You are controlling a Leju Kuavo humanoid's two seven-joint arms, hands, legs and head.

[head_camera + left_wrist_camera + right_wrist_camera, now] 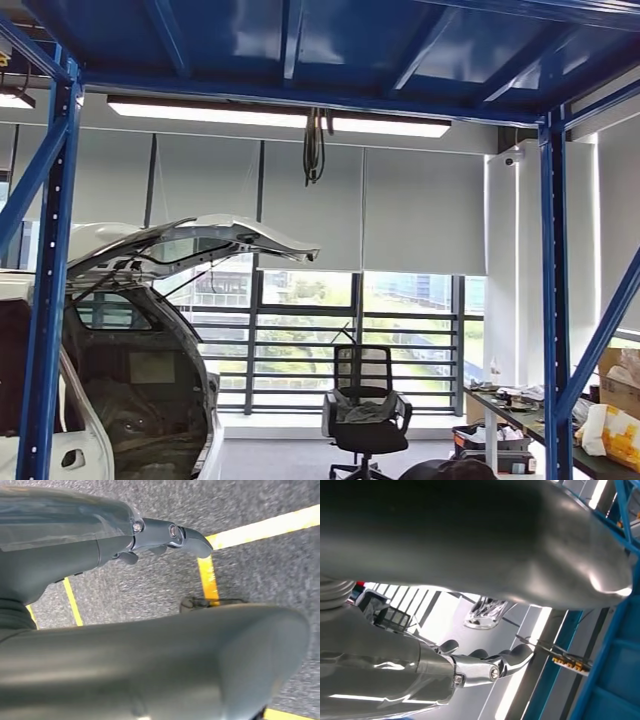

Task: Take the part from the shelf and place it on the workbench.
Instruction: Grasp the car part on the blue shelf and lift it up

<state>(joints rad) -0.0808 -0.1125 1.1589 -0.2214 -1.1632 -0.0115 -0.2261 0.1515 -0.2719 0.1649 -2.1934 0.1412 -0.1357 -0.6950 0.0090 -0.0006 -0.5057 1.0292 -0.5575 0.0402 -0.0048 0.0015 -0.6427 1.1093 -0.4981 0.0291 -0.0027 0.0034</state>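
- Left hand [158,537]: hangs over grey speckled floor [264,565], fingers stretched out, nothing in them, thumb apart.
- Beyond the left fingertips: yellow floor tape [260,527], one strip running off from the fingertip, a second strip [206,577] meeting it at a corner just past the fingers.
- A thinner yellow line [72,602] sits under the left palm side.
- Right hand [478,665]: raised, fingers loosely extended, holds nothing; a shiny silver-clear object [484,614] sits between thumb and fingers in the wrist view, apart from them, can't tell what it is.
- Past the right fingers: blue shelf frame [618,625], ceiling light strip.
- Head view: blue rack upright [555,300], blue deck overhead, white car with raised hatch [181,245], black office chair [364,410], cluttered bench [521,415] on the right-hand side.
- Part: can't tell where it is; nothing identifiable as it.
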